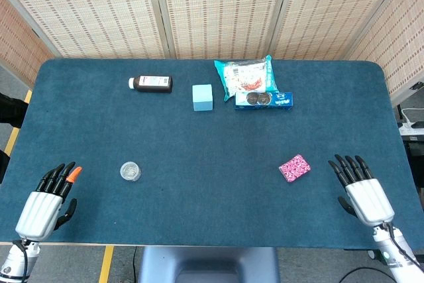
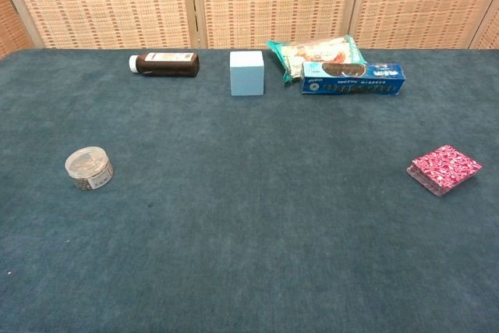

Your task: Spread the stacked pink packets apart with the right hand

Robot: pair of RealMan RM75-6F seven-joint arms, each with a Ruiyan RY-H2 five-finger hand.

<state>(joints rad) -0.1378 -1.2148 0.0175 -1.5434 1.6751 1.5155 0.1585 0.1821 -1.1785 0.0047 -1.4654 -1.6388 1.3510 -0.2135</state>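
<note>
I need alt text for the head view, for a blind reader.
Pink packets lie stacked on a blue table, just left of the open right hand. The left hand rests open at the near left corner.
</note>
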